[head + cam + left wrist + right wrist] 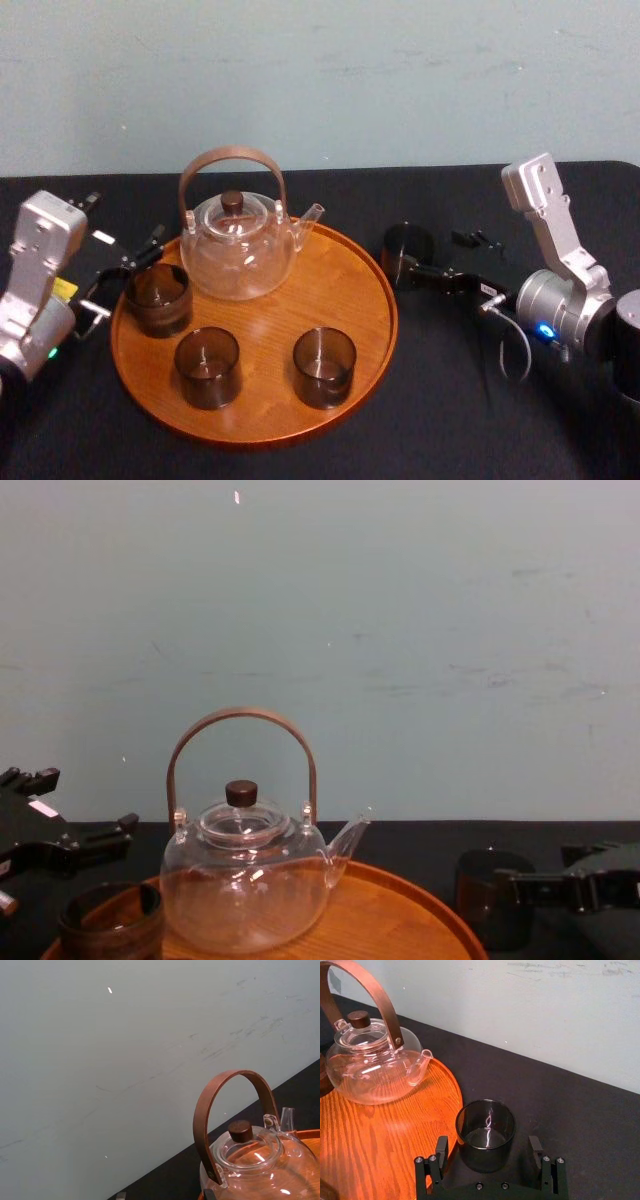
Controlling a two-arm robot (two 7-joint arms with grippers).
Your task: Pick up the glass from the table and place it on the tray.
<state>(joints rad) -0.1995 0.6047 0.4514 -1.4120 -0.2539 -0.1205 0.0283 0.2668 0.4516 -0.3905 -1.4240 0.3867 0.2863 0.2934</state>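
Soft even light, white glints on the teapot (370, 1070), bright sheen across the tray (380, 1135), matte table (570, 1110) dark

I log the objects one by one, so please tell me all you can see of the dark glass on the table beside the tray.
The glass is a short, straight-sided tumbler of smoky grey, see-through glass, without handle. It stands upright and looks empty, on the black table, just off the tray rim. The right gripper has its open jaws on both sides, gaps showing.
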